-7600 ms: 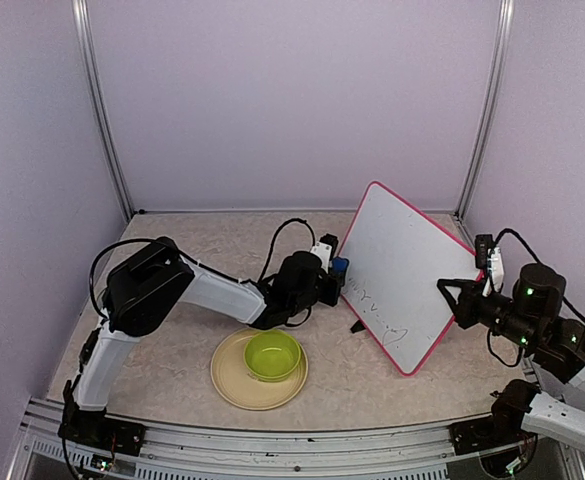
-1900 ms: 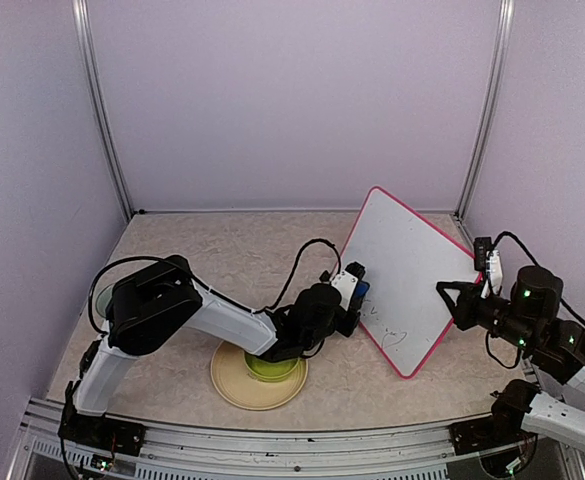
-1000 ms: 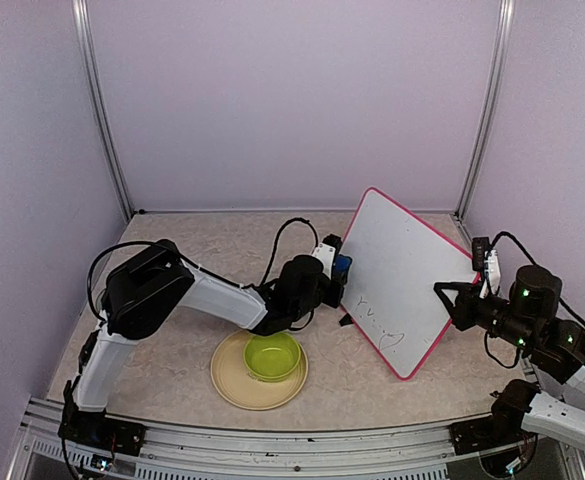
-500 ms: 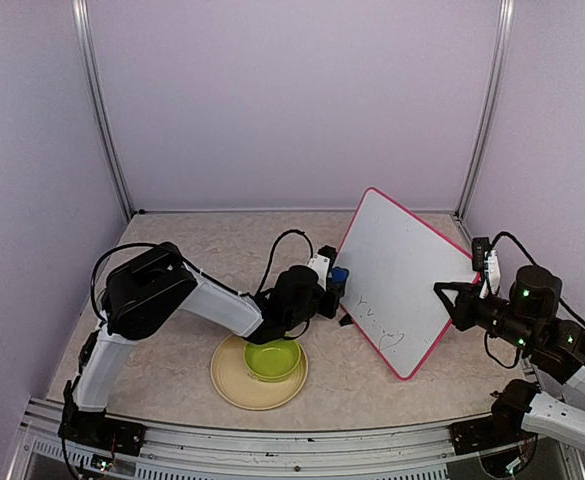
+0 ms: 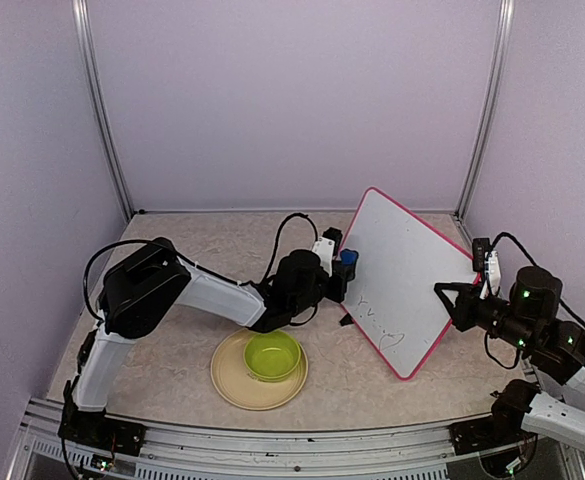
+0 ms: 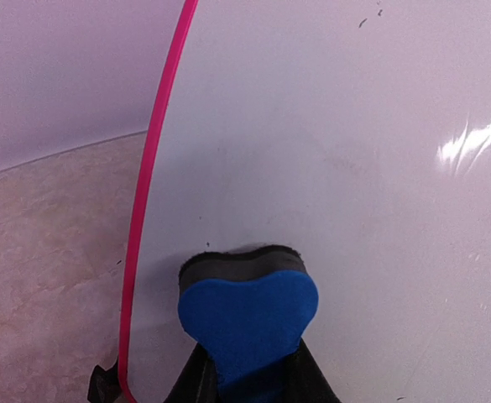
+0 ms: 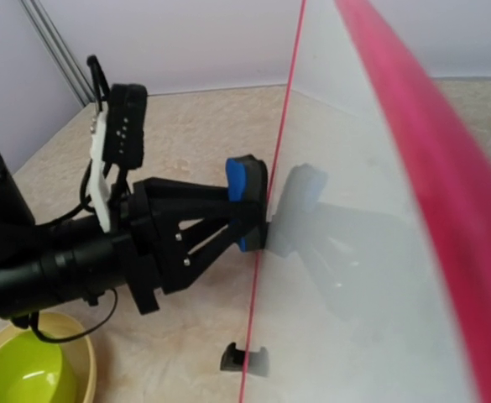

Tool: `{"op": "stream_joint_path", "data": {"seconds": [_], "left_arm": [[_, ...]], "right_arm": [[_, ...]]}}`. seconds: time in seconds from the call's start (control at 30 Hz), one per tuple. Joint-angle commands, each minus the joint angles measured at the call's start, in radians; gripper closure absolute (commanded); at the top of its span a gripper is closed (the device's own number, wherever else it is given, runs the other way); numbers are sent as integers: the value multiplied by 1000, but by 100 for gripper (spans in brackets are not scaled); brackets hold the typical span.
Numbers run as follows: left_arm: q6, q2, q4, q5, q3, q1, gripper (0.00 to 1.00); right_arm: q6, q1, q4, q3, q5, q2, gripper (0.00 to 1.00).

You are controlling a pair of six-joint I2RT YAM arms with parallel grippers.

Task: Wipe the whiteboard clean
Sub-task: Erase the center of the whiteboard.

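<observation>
The whiteboard (image 5: 402, 270) stands tilted on the table with its pink-red frame. Dark handwriting (image 5: 377, 322) shows on its lower part. My left gripper (image 5: 340, 272) is shut on a blue eraser (image 5: 348, 258) and presses it flat against the board's left side, above the writing. In the left wrist view the eraser (image 6: 247, 315) touches the board (image 6: 354, 168) near the pink edge. My right gripper (image 5: 457, 300) is at the board's right edge and appears shut on the frame. The right wrist view shows the eraser (image 7: 245, 193), the board (image 7: 354, 252) and one black foot (image 7: 243, 358).
A green bowl (image 5: 272, 354) sits on a beige plate (image 5: 234, 385) at the front, below the left arm. The bowl also shows in the right wrist view (image 7: 27, 374). Lilac walls with metal posts enclose the table.
My left gripper has moved the eraser up and a little right along the board's left side. The board and the right gripper have stayed in place.
</observation>
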Motion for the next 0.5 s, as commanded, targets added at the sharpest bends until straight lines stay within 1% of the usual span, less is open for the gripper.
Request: {"op": "stream_joint_path", "data": {"seconds": [0.0, 0.37, 0.47], "left_arm": [[-8, -39, 36, 41, 13, -7, 100], [-65, -11, 59, 40, -113, -29, 100], [-61, -9, 61, 41, -124, -37, 100]], "right_arm": [[2, 3, 97, -1, -60, -12, 100], [0, 3, 99, -2, -60, -13, 100], [2, 3, 100, -2, -61, -13, 100]]}}
